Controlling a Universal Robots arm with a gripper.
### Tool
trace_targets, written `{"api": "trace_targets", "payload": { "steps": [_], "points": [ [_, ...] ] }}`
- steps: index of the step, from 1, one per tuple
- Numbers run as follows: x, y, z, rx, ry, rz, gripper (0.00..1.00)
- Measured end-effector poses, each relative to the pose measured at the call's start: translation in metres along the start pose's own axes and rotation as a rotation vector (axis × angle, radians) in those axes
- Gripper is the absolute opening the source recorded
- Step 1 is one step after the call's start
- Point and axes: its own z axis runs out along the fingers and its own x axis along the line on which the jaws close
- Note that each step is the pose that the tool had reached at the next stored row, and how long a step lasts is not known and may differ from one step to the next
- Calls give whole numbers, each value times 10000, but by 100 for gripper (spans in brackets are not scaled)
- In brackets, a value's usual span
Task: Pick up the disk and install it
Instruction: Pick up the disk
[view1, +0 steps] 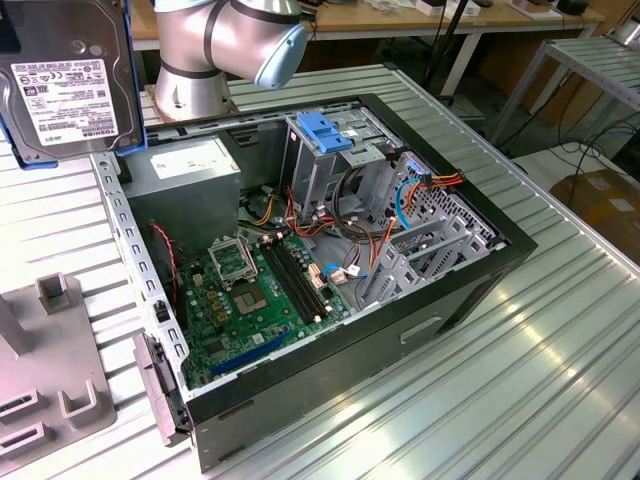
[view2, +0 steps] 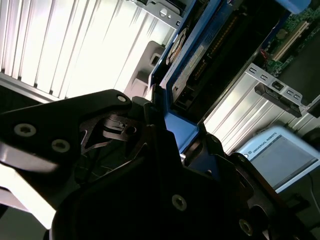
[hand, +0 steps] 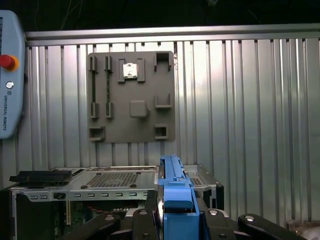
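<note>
The hand (hand: 176, 207) seems clamped on the disk (view1: 65, 85) by its blue bracket (hand: 176, 192). The disk is likely stiff, heavy and shock-sensitive, so the bracket's sides suit gripping.

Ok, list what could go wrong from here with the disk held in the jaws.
1. The jaws grip the disk by the edge of its blue bracket, so it could tilt or slip.
2. Loose cables lie beside the drive cage and might snag the disk.
3. The cage's blue latch sits on its top; a misaligned approach may jam there.
</note>
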Motion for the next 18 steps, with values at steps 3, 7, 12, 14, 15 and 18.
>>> {"api": "trace_targets", "payload": {
  "steps": [3, 7, 12, 14, 15, 18],
  "points": [
    [-2, -46, 4, -1, 1, 1, 37],
    [-4, -95, 7, -1, 1, 1, 37],
    [-6, -164, 14, 0, 1, 3, 37],
    [-7, -188, 15, -1, 1, 4, 37],
    [-7, -198, 17, 0, 1, 4, 37],
    [-8, -227, 19, -1, 2, 5, 37]
  ]
}}
